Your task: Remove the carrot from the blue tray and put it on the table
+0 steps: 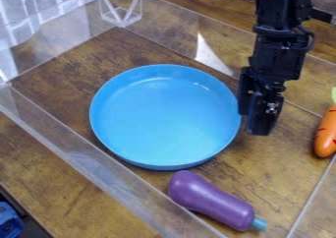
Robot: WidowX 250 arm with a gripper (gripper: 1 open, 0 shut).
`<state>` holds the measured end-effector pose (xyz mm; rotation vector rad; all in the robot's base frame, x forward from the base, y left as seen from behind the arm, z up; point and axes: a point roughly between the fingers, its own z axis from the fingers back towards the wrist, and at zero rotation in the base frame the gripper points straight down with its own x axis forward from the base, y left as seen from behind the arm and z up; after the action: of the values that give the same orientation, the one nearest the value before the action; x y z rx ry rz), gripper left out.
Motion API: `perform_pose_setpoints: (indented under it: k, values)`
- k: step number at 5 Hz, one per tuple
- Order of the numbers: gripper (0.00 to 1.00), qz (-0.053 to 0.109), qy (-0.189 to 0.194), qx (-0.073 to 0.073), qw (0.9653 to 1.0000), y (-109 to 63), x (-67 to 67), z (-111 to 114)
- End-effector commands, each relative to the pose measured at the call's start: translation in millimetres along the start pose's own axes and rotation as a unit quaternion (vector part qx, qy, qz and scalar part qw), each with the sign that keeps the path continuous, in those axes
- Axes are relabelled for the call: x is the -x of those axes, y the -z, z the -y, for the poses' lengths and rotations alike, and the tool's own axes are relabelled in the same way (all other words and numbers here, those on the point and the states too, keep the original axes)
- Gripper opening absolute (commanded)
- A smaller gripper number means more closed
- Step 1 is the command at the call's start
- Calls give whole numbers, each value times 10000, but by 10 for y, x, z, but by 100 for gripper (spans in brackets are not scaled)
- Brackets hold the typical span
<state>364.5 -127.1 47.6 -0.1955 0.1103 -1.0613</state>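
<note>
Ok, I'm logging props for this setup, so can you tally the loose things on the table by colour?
Blue: 1, the round blue plastic tray
Orange: 1, the small orange toy carrot lying on the dark wood table, outside the tray
Purple: 1, the purple eggplant-shaped toy
Total: 3

Item one: a purple eggplant-shaped toy [210,200], glossy, with a small teal stem tip [260,223] at its lower-right end; it lay on its side at about 6 o'clock in the frame, long axis slanting from upper left to lower right. Item two: clear acrylic walls [79,159] stood along the left, near and far edges. Item three: a clear triangular acrylic brace [125,8] stood at 11 o'clock.
</note>
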Motion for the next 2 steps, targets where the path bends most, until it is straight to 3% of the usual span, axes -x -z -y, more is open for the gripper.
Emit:
perform_pose_setpoints:
  k: [1, 2]
  values:
    - [100, 218, 256, -256, 9991, -281, -5, -72]
    - [100, 192, 544, -254, 9980, -299, -65, -89]
